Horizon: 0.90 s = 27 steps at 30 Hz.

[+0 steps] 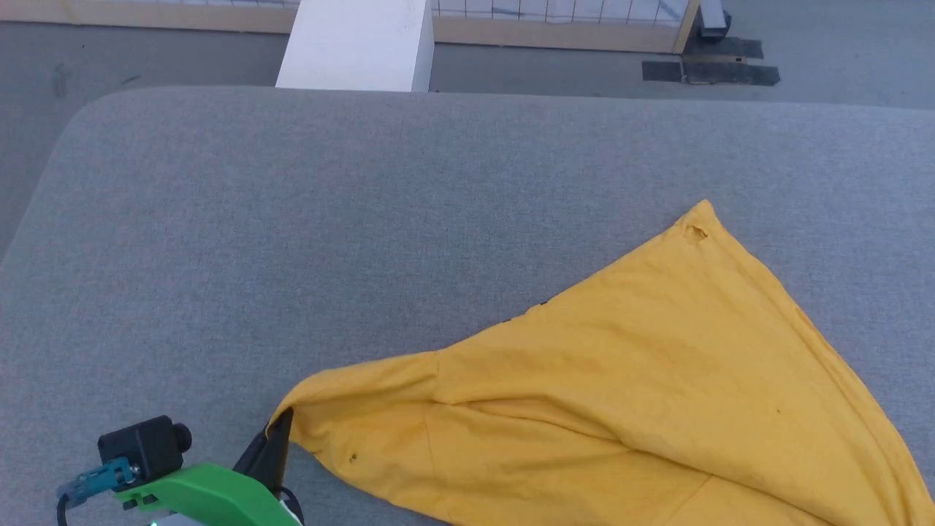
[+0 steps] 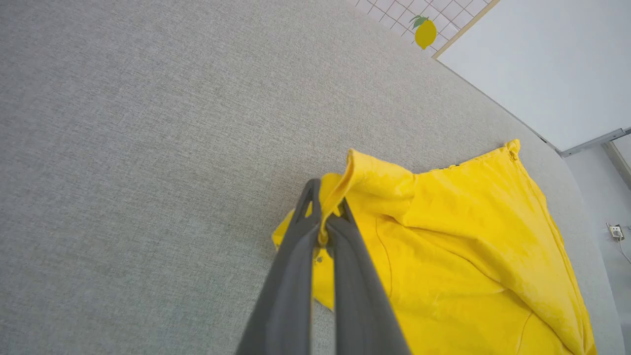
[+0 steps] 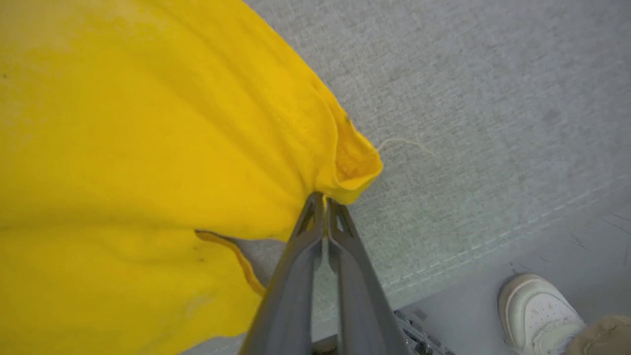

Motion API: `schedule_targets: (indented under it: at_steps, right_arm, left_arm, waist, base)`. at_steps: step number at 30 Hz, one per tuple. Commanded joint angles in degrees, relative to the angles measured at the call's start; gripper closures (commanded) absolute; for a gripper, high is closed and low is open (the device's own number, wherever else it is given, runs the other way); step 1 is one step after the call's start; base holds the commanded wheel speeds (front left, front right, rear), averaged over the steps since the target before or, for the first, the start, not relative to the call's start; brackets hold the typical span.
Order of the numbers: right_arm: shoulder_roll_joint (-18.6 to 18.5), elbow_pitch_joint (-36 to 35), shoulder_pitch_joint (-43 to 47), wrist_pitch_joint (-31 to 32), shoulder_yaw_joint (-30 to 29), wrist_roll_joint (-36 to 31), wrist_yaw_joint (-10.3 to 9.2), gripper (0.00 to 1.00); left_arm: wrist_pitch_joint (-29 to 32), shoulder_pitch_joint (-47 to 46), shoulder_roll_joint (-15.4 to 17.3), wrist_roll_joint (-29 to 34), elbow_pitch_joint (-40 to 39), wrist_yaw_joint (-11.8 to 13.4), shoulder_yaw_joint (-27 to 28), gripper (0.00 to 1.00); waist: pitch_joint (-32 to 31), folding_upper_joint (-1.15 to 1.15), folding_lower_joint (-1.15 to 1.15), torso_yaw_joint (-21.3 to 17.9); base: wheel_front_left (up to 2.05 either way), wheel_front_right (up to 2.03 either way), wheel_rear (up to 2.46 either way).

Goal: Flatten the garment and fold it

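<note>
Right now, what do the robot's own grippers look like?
The left gripper and right gripper each have two long dark grey fingers with triangular cut-outs near the tips. The left wrist carries a bright green housing, a black camera block and a teal plug.

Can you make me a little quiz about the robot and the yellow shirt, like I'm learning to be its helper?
1. True or false: the bright yellow cotton T-shirt lies neatly folded on the grey fabric-covered surface.
2. The left end effector is: A) wide open above the shirt; B) shut on the shirt's edge; C) resting on the floor.
3. What does the right end effector hold?
Key: 1 false; 2 B; 3 the T-shirt's edge.
</note>
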Motion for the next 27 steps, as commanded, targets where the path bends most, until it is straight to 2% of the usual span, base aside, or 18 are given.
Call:
schedule_targets:
  at_steps: [1, 4, 8, 9, 10, 11, 15, 19, 27]
  right_arm:
    - [0.4, -0.1, -1.8, -0.5, 0.9, -0.7, -0.05, 0.0]
    - [0.4, -7.0, -3.7, 1.2, 0.8, -3.4, -0.05, 0.0]
    - [-0.1, -21.0, -7.9, 8.5, -0.1, -5.2, -0.05, 0.0]
    - [-0.9, -23.8, -9.3, 10.2, 0.0, -5.8, -0.05, 0.0]
    - [-3.5, -29.5, -15.8, 15.9, 1.0, -7.7, -0.05, 0.0]
    - [-4.9, -30.4, -17.6, 17.4, 1.9, -8.6, -0.05, 0.0]
    - [-8.8, -27.7, -26.9, 22.6, 6.8, -9.8, -0.05, 0.0]
    - [-11.4, -18.9, -36.6, 24.2, 12.1, -12.0, -0.05, 0.0]
    - [-13.3, -6.2, -46.1, 26.2, 15.6, -15.3, -0.05, 0.0]
  left_arm:
    - [-0.3, 0.0, -0.2, 0.0, 0.2, -0.3, -0.1, 1.0]
    - [-0.3, -0.4, -0.3, 0.0, 0.3, -0.4, -0.5, 1.0]
    - [-0.4, -1.4, -0.5, 0.1, -0.4, -0.7, -0.9, 1.0]
    - [-0.5, -1.7, -0.5, 0.1, -0.6, -0.7, -0.9, 1.0]
    - [-0.7, -2.8, -0.7, 0.2, -1.1, -1.0, -1.3, 1.0]
    - [-0.8, -3.2, -0.7, 0.3, -1.1, -1.2, -1.4, 1.0]
    - [-1.2, -4.9, -0.9, 0.5, -1.6, -1.7, -1.8, 1.0]
    - [-1.5, -6.7, -1.2, 0.8, -1.9, -2.2, -2.5, 1.0]
    - [-1.6, -9.3, -1.8, 0.9, -1.8, -3.1, -4.0, 1.0]
  waist:
    - [-0.6, 0.0, 0.0, 0.0]
    - [-0.4, 0.0, 0.0, 0.5]
    - [1.5, 0.0, 0.0, 1.6]
    - [2.0, 0.0, 0.0, 1.8]
    - [4.2, 0.0, 0.0, 2.9]
    - [4.9, 0.0, 0.0, 3.3]
    - [8.3, 0.0, 0.0, 4.6]
    - [11.6, 0.0, 0.0, 6.2]
    - [16.0, 0.0, 0.0, 9.8]
  base:
    - [0.0, 0.0, 0.0]
    - [0.0, 0.0, 0.0]
    - [0.0, 0.0, 0.0]
    - [0.0, 0.0, 0.0]
    - [0.0, 0.0, 0.0]
    - [0.0, 0.0, 0.0]
    - [0.0, 0.0, 0.0]
    - [0.0, 0.0, 0.0]
    - [0.0, 0.0, 0.0]
